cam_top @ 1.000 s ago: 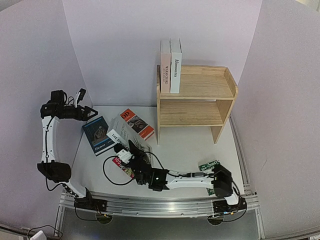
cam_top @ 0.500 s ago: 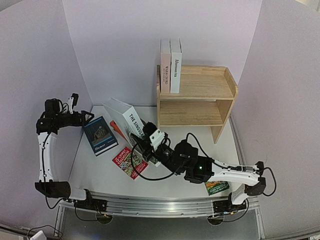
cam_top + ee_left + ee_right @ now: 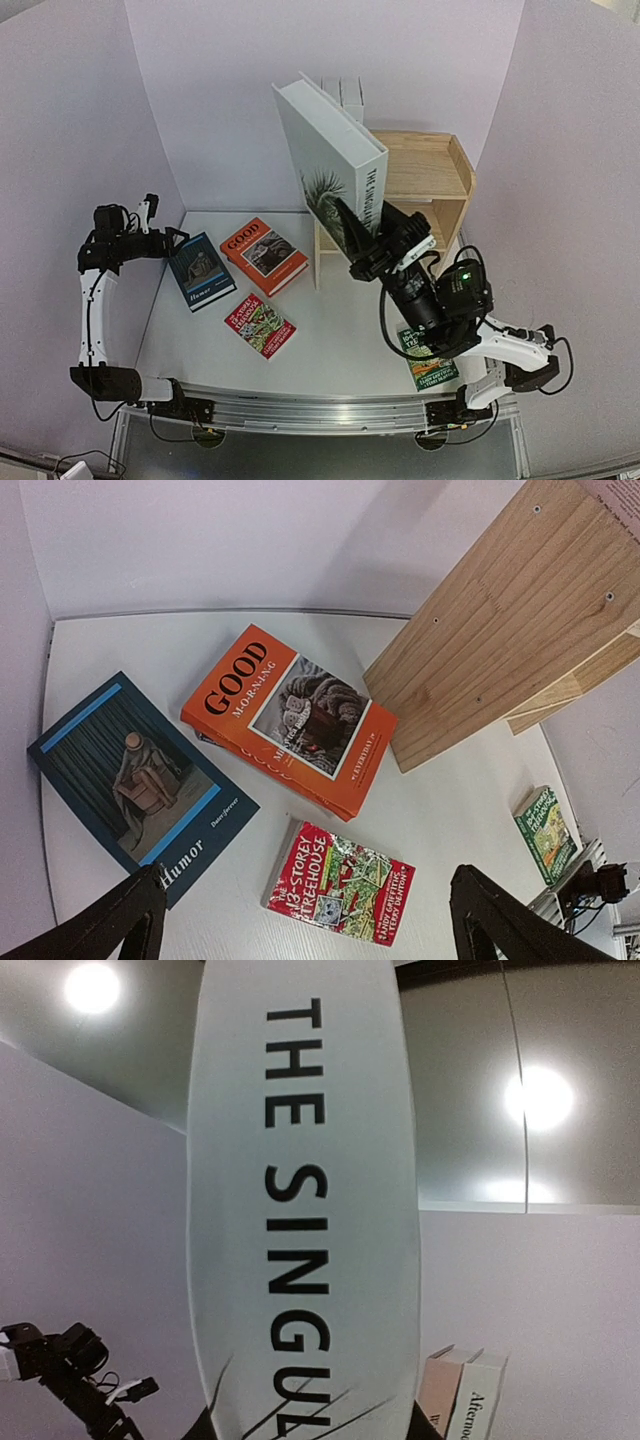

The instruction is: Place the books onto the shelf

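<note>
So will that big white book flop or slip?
Probably stiff: the white book looks flat though the right gripper pinches only its lower end. Likely top-heavy, most of it towering above the grip, so it might tilt.

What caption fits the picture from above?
The right hand holds a big white book up near the wooden shelf.
</note>
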You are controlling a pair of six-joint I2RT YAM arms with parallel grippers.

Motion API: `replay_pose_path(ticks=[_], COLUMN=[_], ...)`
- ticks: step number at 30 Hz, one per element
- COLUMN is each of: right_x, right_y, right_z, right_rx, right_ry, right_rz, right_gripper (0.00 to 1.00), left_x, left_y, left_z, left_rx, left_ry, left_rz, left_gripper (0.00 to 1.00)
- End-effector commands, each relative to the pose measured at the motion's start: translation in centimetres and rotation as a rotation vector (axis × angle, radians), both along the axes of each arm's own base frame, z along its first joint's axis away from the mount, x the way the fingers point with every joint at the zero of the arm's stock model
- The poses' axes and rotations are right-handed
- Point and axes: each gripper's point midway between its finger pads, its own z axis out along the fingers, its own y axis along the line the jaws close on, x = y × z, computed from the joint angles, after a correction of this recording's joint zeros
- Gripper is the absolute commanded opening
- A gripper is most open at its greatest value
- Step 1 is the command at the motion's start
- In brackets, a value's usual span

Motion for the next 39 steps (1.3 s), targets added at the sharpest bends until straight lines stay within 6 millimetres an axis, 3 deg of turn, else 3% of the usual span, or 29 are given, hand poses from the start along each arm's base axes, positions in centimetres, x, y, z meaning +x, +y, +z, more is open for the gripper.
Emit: replay_pose_path(ticks=[1,5,8,11,14,19,22,26,30,39], right_x=[-0.7,-1.2,-0.1,4.1,9.6,18.9,22.5,25.2,27.6,30.0], right_y=[-9.0,-13.0,-13.6,-13.8,-14.3,-15.6,-15.4,-13.8,-13.1,-11.9], right_z=[5.0,6.4,7.3,7.1,5.9,2.7,1.5,0.8,-1.2,-4.3], right_rx=[0.188,0.286,0.269,0.256,0.286,0.370,0.379,0.372,0.369,0.306], right_ry=[-0.095,-0.117,-0.146,-0.153,-0.116,0.020,0.037,0.054,0.097,0.177], right_rz=[-0.168,-0.222,-0.328,-0.494,-0.584,-0.515,-0.526,-0.500,-0.529,-0.515], right_gripper=[0.00,0.00,0.00,0.00,0.00,0.00,0.00,0.00,0.00,0.00], left_x=[0.2,0.5,0.7,1.0,1.3,0.9,0.6,0.3,0.2,0.3], left_y=[0.4,0.4,0.4,0.4,0.3,0.2,0.2,0.2,0.2,0.2], left_z=[1.3,1.1,0.8,0.5,0.4,0.2,-0.1,-0.6,-0.7,-1.0], left_rx=[0.022,0.024,0.023,0.014,-0.003,-0.001,0.007,0.006,0.012,0.018], left_ry=[-0.070,-0.071,-0.065,-0.060,-0.059,-0.055,-0.050,-0.038,-0.049,-0.056], left_rz=[0.017,0.013,0.009,0.012,0.014,0.009,0.006,0.007,0.007,0.004], left_gripper=[0.99,0.99,0.99,0.99,0.99,0.99,0.99,0.99,0.99,0.99])
